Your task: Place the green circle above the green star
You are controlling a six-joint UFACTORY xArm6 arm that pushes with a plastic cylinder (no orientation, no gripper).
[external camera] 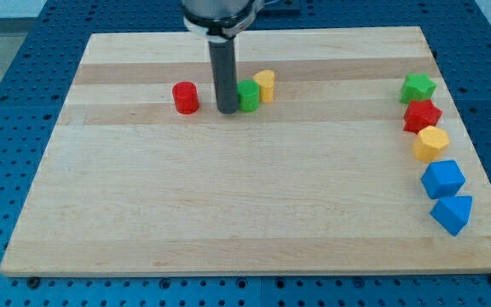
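My tip (227,111) rests on the table (228,213) near the view's top, pressed against the left side of the green circle (249,95). There are no jaws on this arm, only the straight dark rod, so nothing is gripped. The green circle stands upright just right of the rod, and a yellow block (265,85), rounded in shape, touches it on its upper right. A red cylinder (185,97) stands apart to the view's left of the tip.

Well away, along the table's right edge, five blocks run in a column from top to bottom: the green star (418,87), a red star (422,116) just below it, a yellow hexagon (431,143), a blue cube-like block (443,179) and a blue triangle-like block (452,213). The green circle sits far to the left of the green star, at roughly the same height in the view.
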